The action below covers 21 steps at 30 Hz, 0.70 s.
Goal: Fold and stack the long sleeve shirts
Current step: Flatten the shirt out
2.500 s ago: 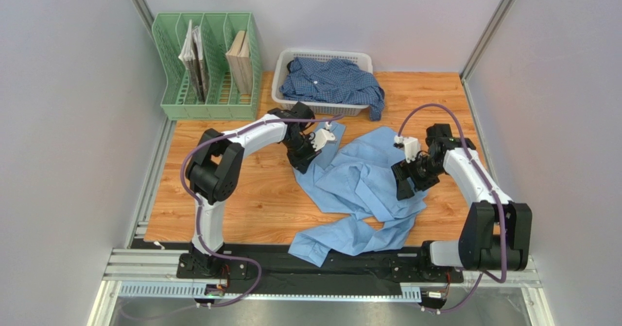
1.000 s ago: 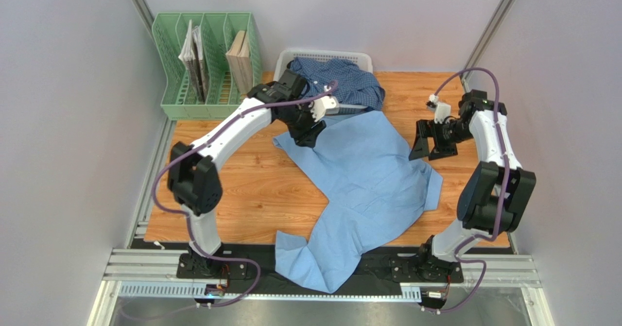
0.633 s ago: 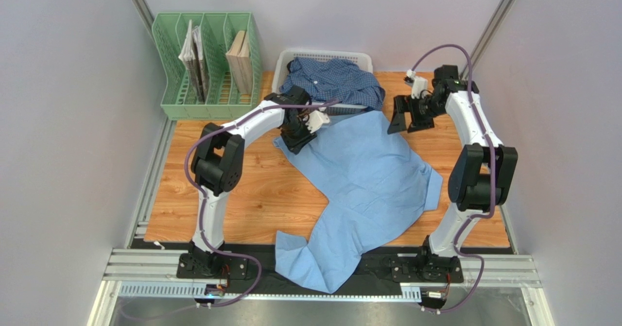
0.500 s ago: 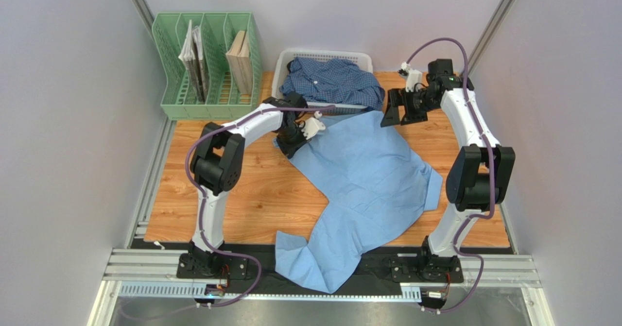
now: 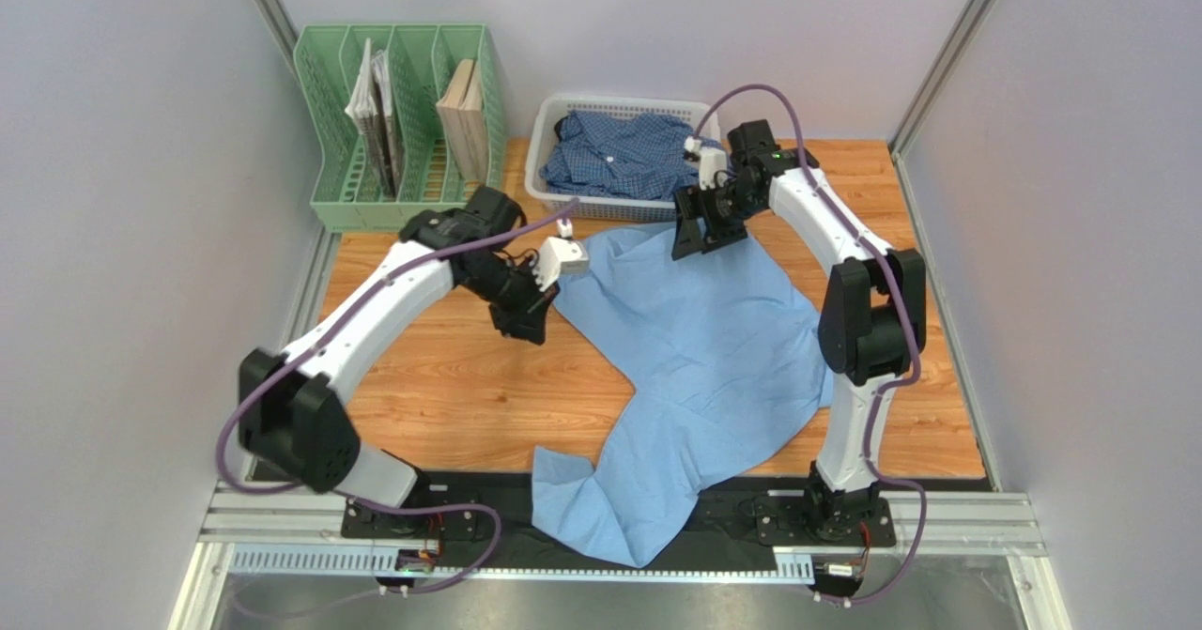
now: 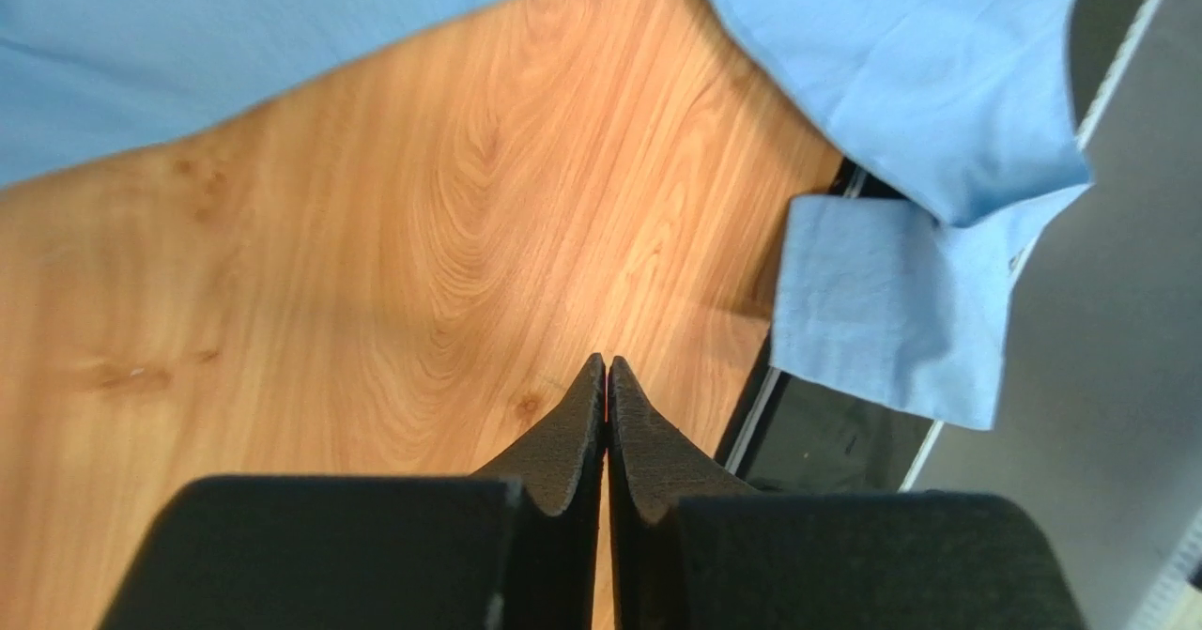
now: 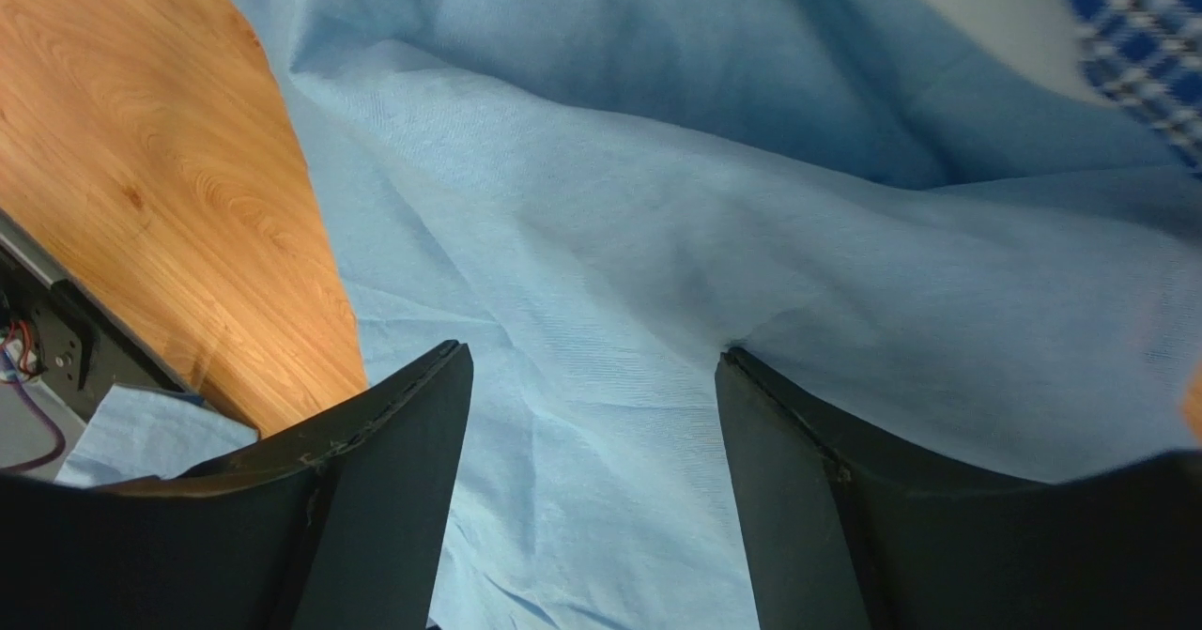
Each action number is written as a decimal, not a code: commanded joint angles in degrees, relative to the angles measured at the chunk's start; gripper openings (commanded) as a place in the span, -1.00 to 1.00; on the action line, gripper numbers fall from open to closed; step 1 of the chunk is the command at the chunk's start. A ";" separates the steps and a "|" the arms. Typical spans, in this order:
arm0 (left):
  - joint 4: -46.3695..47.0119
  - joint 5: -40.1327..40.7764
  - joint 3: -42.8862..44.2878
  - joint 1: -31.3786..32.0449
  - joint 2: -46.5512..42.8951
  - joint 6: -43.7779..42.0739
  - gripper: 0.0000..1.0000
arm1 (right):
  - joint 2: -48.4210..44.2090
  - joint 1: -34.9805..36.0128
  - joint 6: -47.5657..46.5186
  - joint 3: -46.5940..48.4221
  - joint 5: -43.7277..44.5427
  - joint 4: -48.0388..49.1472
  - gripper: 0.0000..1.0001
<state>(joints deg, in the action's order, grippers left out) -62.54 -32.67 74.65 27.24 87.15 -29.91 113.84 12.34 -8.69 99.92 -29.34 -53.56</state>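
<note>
The plain light-blue long sleeve shirt (image 5: 706, 341) lies spread on the wooden table, one sleeve (image 5: 600, 496) trailing over the front edge. The darker checked shirt (image 5: 621, 151) lies bunched in the white basket (image 5: 538, 165). My left gripper (image 5: 515, 318) is shut on nothing, above bare wood just left of the light-blue shirt; the left wrist view shows its jaws (image 6: 607, 365) pressed together, with the shirt's cuff (image 6: 882, 313) beyond. My right gripper (image 5: 694, 240) hangs open over the shirt's far edge, next to the basket. In its wrist view the gripper (image 7: 593, 370) has light-blue cloth (image 7: 635, 236) beneath it.
A green file rack (image 5: 402, 123) with books stands at the back left. Grey walls close in both sides. A black rail (image 5: 466, 496) runs along the table's front edge. Bare wood (image 5: 452, 391) lies left of the shirt.
My left gripper has risen and drawn back to the left, off the shirt's corner. My right arm has swung from the far right to the shirt's far edge, its jaws narrowing slightly.
</note>
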 commanded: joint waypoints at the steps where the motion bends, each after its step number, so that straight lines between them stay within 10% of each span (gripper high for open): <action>1: -2.14 -7.93 1.02 -3.24 -9.45 3.28 -0.50 | -3.62 -0.03 0.26 1.95 2.36 0.13 0.39; 7: -2.85 -10.32 2.16 -6.06 -15.34 4.25 0.33 | -8.91 -6.27 -1.16 3.61 4.72 1.44 0.80; 21: -1.88 -1.18 8.05 -9.13 -18.60 4.60 0.38 | 5.77 -3.12 -0.45 10.39 4.91 -6.64 0.55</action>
<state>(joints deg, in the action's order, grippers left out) -65.36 -36.05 79.92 19.18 71.31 -25.71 118.83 7.27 -9.87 111.28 -23.77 -57.82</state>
